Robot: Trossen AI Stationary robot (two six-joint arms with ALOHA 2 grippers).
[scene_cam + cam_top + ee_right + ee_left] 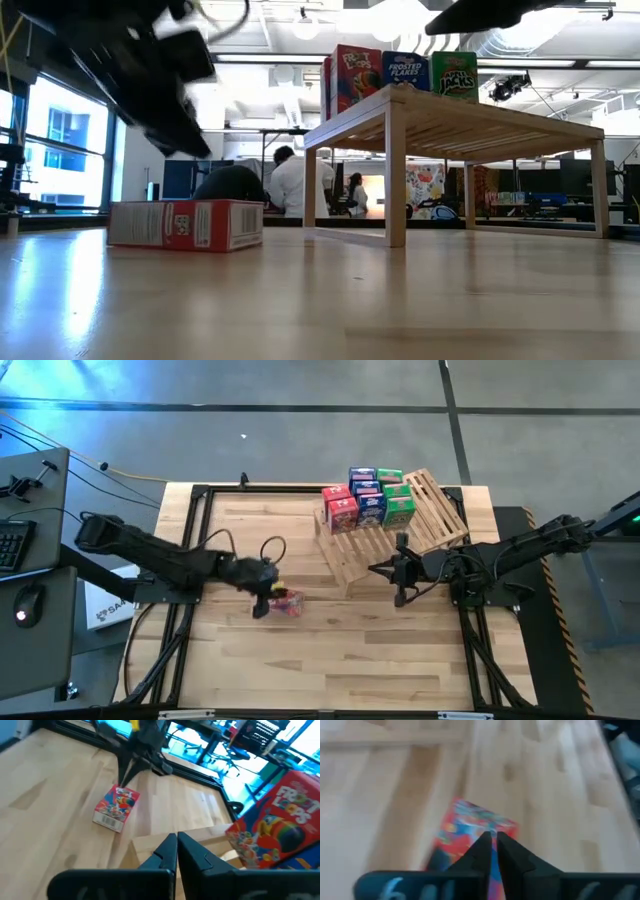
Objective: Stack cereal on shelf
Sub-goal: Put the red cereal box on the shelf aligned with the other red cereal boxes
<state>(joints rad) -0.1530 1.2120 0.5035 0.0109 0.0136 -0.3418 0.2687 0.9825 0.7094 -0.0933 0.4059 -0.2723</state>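
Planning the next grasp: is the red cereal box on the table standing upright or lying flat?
Lying flat. The red cereal box rests on a broad face on the table, low and wide in the low view, printed front up under the left hand.

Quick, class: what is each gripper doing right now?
Left gripper: nearly shut, empty, above the red cereal box lying on the table.
Right gripper: shut, empty, beside the shelf.

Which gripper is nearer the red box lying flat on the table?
Left. The left gripper hangs right above the red box. The right gripper waits well off to the side, by the shelf.
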